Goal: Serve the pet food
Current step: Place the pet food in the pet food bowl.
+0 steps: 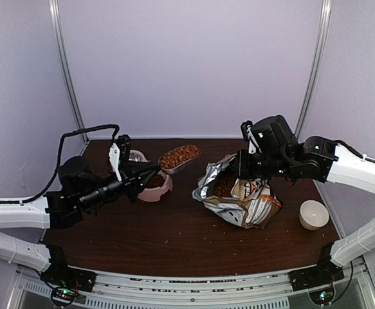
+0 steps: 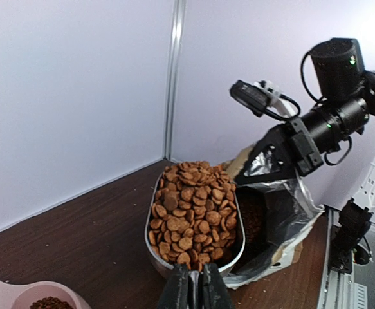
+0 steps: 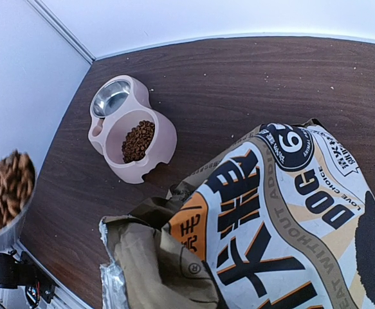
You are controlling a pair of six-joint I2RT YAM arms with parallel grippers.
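Clenching the scoop [image 2: 152, 252] by its handle, the left claw [image 2: 190, 286] holds heaped pet food [image 2: 193, 215] aloft, its long axis pointing right toward the bag [image 1: 255, 201] (pinched by the right claw [image 1: 240, 168]). The feeder [image 3: 163, 143] lies just below, near-left.

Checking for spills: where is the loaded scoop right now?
Top view: the metal scoop, heaped with kibble, hangs in the left tool, above the table between the pink feeder and the bag.

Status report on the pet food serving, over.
Left end effector shut on scoop, heaped with kibble. Right end effector shut on bag rim. Nothing blocking pink feeder.
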